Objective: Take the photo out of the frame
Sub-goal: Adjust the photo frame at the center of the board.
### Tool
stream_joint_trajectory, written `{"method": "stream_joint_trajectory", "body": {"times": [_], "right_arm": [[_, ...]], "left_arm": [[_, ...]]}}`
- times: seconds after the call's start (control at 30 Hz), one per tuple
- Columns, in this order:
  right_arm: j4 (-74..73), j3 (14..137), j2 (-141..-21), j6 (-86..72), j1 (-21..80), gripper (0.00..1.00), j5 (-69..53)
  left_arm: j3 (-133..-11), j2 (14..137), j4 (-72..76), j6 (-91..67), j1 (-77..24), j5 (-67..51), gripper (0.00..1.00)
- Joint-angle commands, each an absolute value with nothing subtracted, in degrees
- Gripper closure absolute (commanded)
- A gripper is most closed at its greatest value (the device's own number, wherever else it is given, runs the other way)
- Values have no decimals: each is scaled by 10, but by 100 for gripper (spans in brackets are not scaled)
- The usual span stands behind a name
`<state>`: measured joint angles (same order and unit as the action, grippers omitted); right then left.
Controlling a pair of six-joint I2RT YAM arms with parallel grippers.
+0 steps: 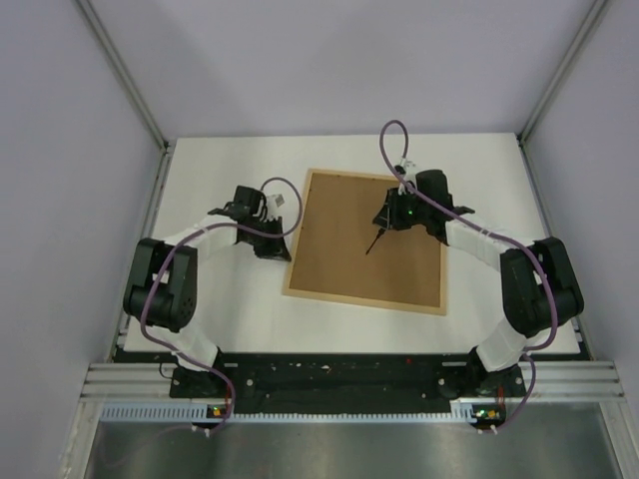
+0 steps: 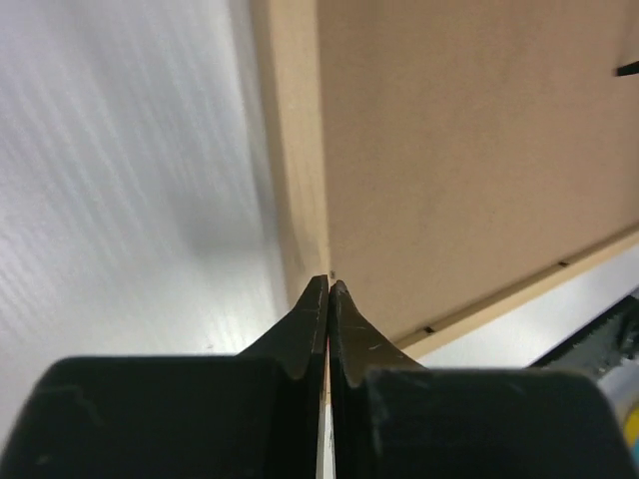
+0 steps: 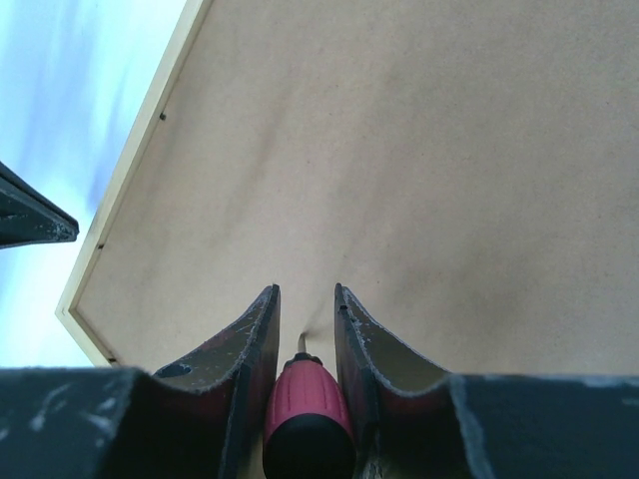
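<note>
Frame (image 1: pixel 364 301): laid flat, face down, near the middle of the white counter (image 1: pixel 220 309), slightly skewed to the counter edges. Only the thin pale-wood rim is seen, running round a plain brown backing board (image 1: pixel 349 239) that fills the opening. Small dark marks are noted along the inner edge of the rim in both wrist views; what they are cannot be told.

Photo: hidden under the backing board, not seen in any view.

Left end effector (image 2: pixel 328 282): set at the frame's left side. Its fingers are pressed together with no gap between them and nothing seen between them. The tips are placed right at the seam where rim meets backing board. Whether they are wedged into the seam or only rest on it cannot be told.

Right end effector (image 3: pixel 306 289): held over the upper right part of the backing board. A screwdriver (image 3: pixel 308 414) with a red-and-black handle is pinched between its two fingers. The metal shaft is directed down and toward the board's centre, and is seen in the top view as a thin dark line. Contact of the tip with the board cannot be confirmed.

A purple cable (image 1: pixel 389 140) is looped above the right wrist, over the far edge of the counter.
</note>
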<state>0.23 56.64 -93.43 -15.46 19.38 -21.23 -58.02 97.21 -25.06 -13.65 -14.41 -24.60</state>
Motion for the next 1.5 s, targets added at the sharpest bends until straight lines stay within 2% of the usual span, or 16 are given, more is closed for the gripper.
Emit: {"method": "stream_joint_trajectory", "body": {"times": [0.0,0.1,0.13,0.2,0.47,0.67,0.97,1.1,1.47], "right_arm": [[-16,563,-937,-134,196,100,-194],[-20,570,-937,-134,195,100,-194],[-24,574,-934,-134,195,100,-194],[-32,587,-938,-134,194,100,-198],[-51,674,-971,-190,174,100,-258],[-89,734,-998,-209,172,100,-261],[-104,760,-1016,-174,112,100,-184],[-106,798,-1060,-150,107,100,-151],[-132,982,-1211,-180,108,100,-169]], "left_arm": [[-577,944,-189,-164,-144,-349,100],[-593,950,-201,-160,-142,-345,100],[-607,954,-215,-156,-140,-335,93],[-636,966,-235,-148,-131,-314,67],[-747,1035,-266,-112,-106,-235,48],[-760,1082,-286,-110,-105,-250,47],[-687,1082,-251,-125,-106,-382,46],[-671,1079,-243,-136,-115,-410,46],[-615,1032,-194,-169,-176,-430,46]]}}
